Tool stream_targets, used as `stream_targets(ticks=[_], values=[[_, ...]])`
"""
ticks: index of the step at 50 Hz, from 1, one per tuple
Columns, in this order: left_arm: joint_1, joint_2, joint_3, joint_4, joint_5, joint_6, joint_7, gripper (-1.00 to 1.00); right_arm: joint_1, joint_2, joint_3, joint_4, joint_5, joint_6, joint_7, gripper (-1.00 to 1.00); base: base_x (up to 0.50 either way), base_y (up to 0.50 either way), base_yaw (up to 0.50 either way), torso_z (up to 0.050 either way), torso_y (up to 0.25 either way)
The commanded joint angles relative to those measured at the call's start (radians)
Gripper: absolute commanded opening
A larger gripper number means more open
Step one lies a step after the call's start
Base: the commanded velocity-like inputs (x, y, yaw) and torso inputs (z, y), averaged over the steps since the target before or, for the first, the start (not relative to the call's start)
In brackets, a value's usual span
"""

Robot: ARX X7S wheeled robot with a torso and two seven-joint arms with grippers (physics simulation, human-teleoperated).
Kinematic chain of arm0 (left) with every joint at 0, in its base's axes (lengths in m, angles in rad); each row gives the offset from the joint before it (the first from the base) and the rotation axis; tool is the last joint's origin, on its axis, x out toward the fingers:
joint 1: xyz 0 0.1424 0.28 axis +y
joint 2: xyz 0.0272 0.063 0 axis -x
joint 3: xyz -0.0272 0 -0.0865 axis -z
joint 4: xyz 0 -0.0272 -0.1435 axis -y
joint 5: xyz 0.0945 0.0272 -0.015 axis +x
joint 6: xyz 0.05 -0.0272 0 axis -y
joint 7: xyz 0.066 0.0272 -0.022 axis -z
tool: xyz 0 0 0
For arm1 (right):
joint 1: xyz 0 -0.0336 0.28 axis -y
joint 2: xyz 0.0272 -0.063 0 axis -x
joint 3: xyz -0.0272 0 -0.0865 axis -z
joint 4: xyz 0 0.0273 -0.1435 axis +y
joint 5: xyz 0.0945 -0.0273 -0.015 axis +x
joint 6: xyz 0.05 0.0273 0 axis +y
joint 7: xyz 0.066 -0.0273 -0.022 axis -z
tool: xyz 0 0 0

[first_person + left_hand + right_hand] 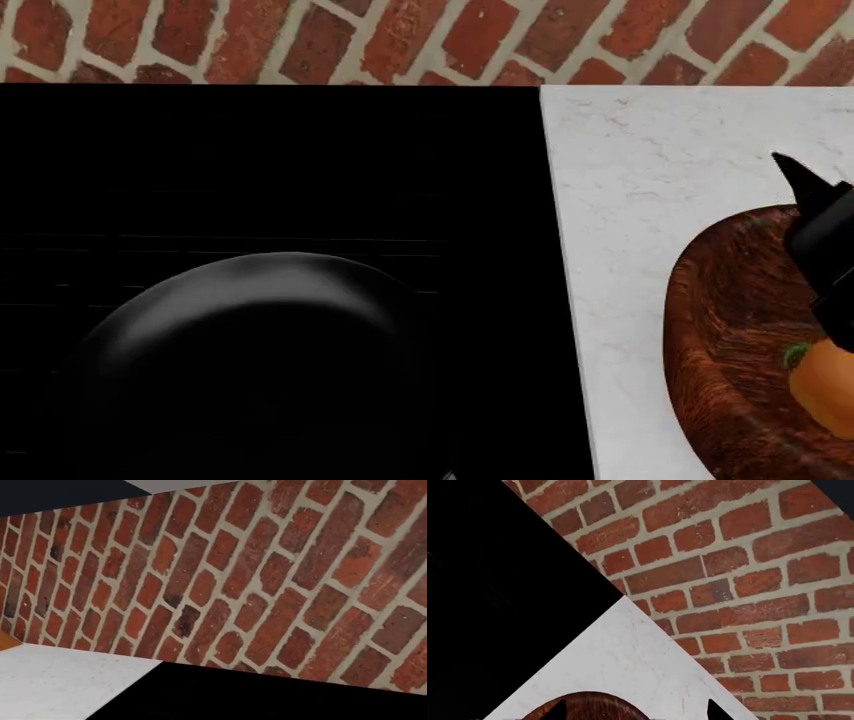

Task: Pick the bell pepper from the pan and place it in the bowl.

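Brick wall (400, 40): red bricks with pale mortar, running behind everything at the far edge of the head view; it fills most of both wrist views as well.
Black surface (267, 170): a flat, very dark slab taking up the left and middle of the head view, meeting the wall at its far edge and the white top along a straight seam.
Table (627, 200): white, faintly marbled top to the right of the black surface; in the right wrist view it shows as a pale wedge between black surface and wall.
Pan (254, 360): round and black, sitting on the black surface at the near left of the head view; only a soft grey sheen marks its rim, and its handle cannot be made out.
Bowl (727, 330): reddish-brown wood with dark grain, standing on the table at the right edge of the head view, cut off by the frame; its far rim also appears low in the right wrist view.
Right tool (821, 225): a black shape over the bowl at the right edge of the head view, just above the pepper; two dark tips show apart over the bowl rim in the right wrist view, but whether they grip the pepper I cannot tell.
Left tool: not seen in any view.
Bell pepper (827, 395): orange with a bit of green stem, inside the bowl's outline, well apart from the pan, partly cut by the frame.
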State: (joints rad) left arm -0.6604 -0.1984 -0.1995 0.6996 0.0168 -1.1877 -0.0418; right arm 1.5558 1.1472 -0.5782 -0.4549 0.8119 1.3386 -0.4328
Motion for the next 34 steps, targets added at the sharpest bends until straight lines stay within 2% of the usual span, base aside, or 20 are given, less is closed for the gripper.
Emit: stream_targets(ticks=[1, 7, 13, 15, 17, 18, 22, 25, 26, 27, 28, 32, 34], values=[[0.008, 0.018, -0.026, -0.005, 0.009, 0.010, 0.023, 1.00, 0.062, -0.057, 0.217, -0.068, 0.120, 0.035, 0.037, 1.00, 0.00, 0.00, 0.00, 0.000, 0.000], [0.005, 0.021, -0.020, -0.015, 0.005, 0.019, 0.021, 1.00, 0.031, -0.099, 0.383, -0.126, 0.272, 0.060, 0.124, 1.00, 0.00, 0.00, 0.00, 0.000, 0.000], [0.013, 0.023, -0.019, -0.032, 0.000, 0.040, 0.019, 1.00, -0.078, -0.128, 0.528, -0.194, 0.376, 0.035, 0.236, 1.00, 0.00, 0.00, 0.00, 0.000, 0.000], [-0.023, 0.015, -0.009, -0.020, 0.002, -0.011, 0.016, 1.00, -0.124, -0.145, 0.583, -0.213, 0.393, 0.011, 0.285, 1.00, 0.00, 0.00, 0.00, 0.000, 0.000], [0.015, 0.022, -0.018, -0.035, 0.000, 0.041, 0.016, 1.00, -0.165, -0.155, 0.628, -0.240, 0.427, 0.000, 0.317, 1.00, 0.00, 0.00, 0.00, 0.000, 0.000], [-0.026, 0.015, -0.006, -0.027, 0.001, -0.009, 0.013, 1.00, -0.195, -0.171, 0.662, -0.243, 0.449, -0.010, 0.345, 1.00, 0.00, 0.00, 0.00, 0.000, 0.000], [0.019, 0.029, -0.006, -0.055, 0.000, 0.058, 0.007, 1.00, -0.304, -0.207, 0.746, -0.286, 0.441, -0.059, 0.415, 1.00, 0.00, 0.00, 0.00, 0.000, 0.000], [0.001, 0.025, 0.000, -0.059, -0.001, 0.042, 0.006, 1.00, -0.402, -0.226, 0.788, -0.348, 0.391, -0.109, 0.430, 1.00, 0.00, 0.00, 0.00, 0.000, 0.000], [0.018, 0.031, 0.001, -0.068, -0.001, 0.066, 0.003, 1.00, -0.430, -0.256, 0.815, -0.343, 0.412, -0.101, 0.487, 1.00, 0.00, 0.00, 0.00, 0.000, 0.000], [0.020, 0.031, 0.003, -0.070, -0.001, 0.071, 0.002, 1.00, -0.462, -0.256, 0.827, -0.370, 0.380, -0.132, 0.464, 1.00, 0.00, 0.00, 0.00, 0.000, 0.000], [-0.009, 0.025, 0.009, -0.069, -0.002, 0.035, 0.003, 1.00, -0.520, -0.281, 0.853, -0.397, 0.352, -0.157, 0.482, 1.00, 0.00, 0.00, 0.00, 0.000, 0.000], [0.033, 0.038, 0.011, -0.100, -0.003, 0.101, -0.003, 1.00, -0.638, -0.335, 0.861, -0.457, 0.224, -0.227, 0.530, 1.00, 0.00, 0.00, 0.00, 0.000, 0.000], [0.033, 0.039, 0.011, -0.105, -0.005, 0.105, -0.005, 1.00, -0.646, -0.357, 0.883, -0.455, 0.264, -0.209, 0.567, 1.00, 0.00, 0.00, 0.00, 0.000, 0.000]])
